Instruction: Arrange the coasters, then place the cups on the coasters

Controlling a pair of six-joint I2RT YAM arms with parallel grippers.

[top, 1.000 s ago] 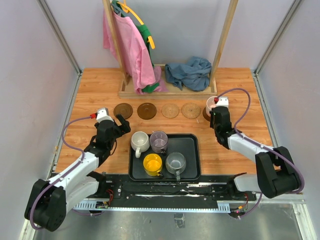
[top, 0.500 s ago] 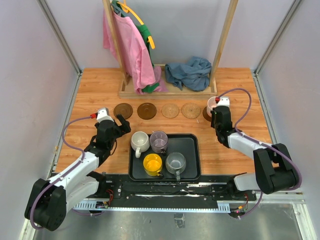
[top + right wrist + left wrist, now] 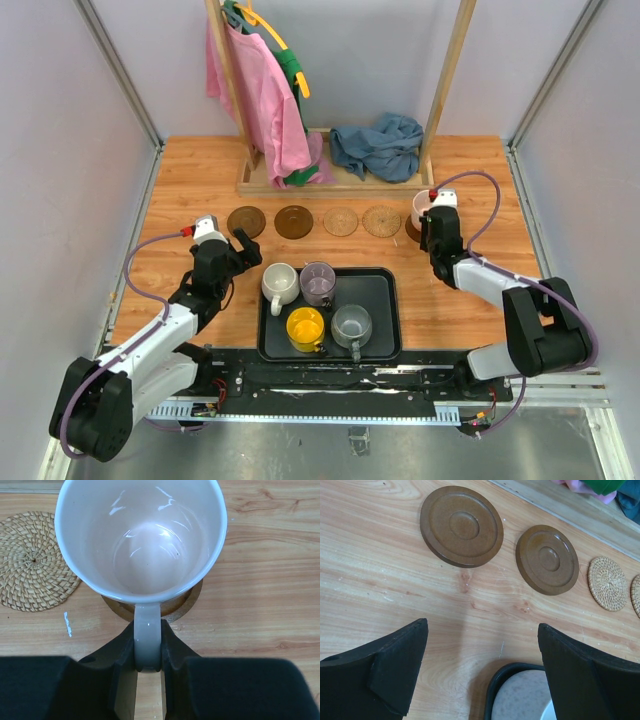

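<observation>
Your right claw [image 3: 148, 667] is clamped on the pink cup [image 3: 142, 540] by its handle, so the cup stands upright over the dark coaster [image 3: 186, 602] at the row's right end. Your left claw [image 3: 482, 645] hovers agape beside the tray [image 3: 385, 300], probably for the next cup.

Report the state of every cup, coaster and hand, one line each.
Pink cup, upright over end brown coaster, handle gripped.
Right hand, shut on pink cup.
Left hand, open, empty.
Cream cup, upright in tray.
Purple cup, same.
Yellow cup, same.
Grey cup, same.
Two brown coasters, bare.
Two tan coasters, bare.
</observation>
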